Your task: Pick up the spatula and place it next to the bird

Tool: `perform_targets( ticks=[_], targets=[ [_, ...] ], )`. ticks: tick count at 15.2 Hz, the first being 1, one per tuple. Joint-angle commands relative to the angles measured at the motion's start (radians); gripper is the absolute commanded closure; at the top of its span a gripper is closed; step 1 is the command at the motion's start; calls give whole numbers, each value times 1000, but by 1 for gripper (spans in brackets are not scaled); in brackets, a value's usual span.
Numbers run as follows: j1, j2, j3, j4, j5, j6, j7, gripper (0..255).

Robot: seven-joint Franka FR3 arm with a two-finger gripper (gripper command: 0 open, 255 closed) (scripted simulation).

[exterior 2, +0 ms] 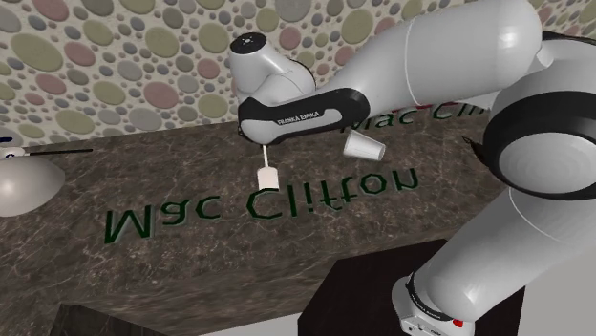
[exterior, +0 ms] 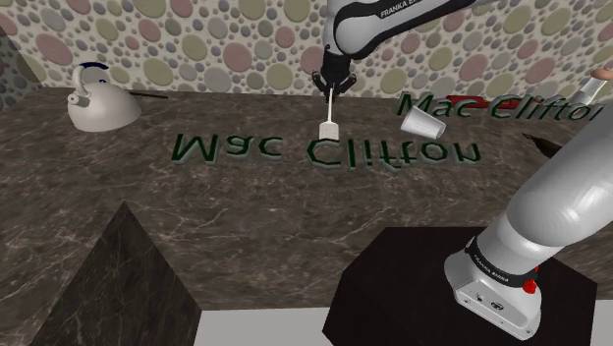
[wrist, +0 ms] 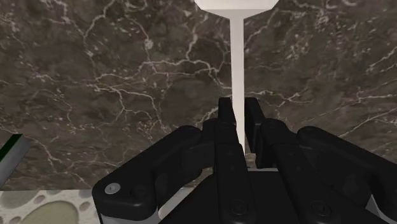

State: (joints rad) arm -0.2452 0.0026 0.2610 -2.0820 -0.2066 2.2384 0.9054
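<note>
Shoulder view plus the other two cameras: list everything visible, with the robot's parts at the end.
white spatula with thin handle and square blade: 1, white, hanging blade-down from the gripper over the counter
white cup: 1, white, on its side on the counter, to the shoulder view's right of the spatula
white rounded kettle with white handle: 1, white, on the counter at the shoulder view's upper left
thin dark rod: 1, dark, beside the kettle
dark marble counter: 1, brown-black, white veins, green lettering
spotted wall: 1, beige with coloured dots, behind the counter
black stand: 1, black, shoulder view's lower right
white arm: 1, white, dark joints
black gripper: 1, black, shut on the spatula's handle
</note>
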Motion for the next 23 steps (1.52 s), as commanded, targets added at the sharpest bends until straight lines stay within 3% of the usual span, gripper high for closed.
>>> perform_targets(
  ticks=[1, 3, 13, 23],
  targets=[
    [0, -8, 0, 20, 7, -26, -8, 255],
    [0, -13, 0, 29, 10, -40, -12, 255],
    [-59, -319, -121, -306, 96, 24, -236, 255],
    [-128, -582, -296, -535, 78, 11, -466, 255]
  ],
)
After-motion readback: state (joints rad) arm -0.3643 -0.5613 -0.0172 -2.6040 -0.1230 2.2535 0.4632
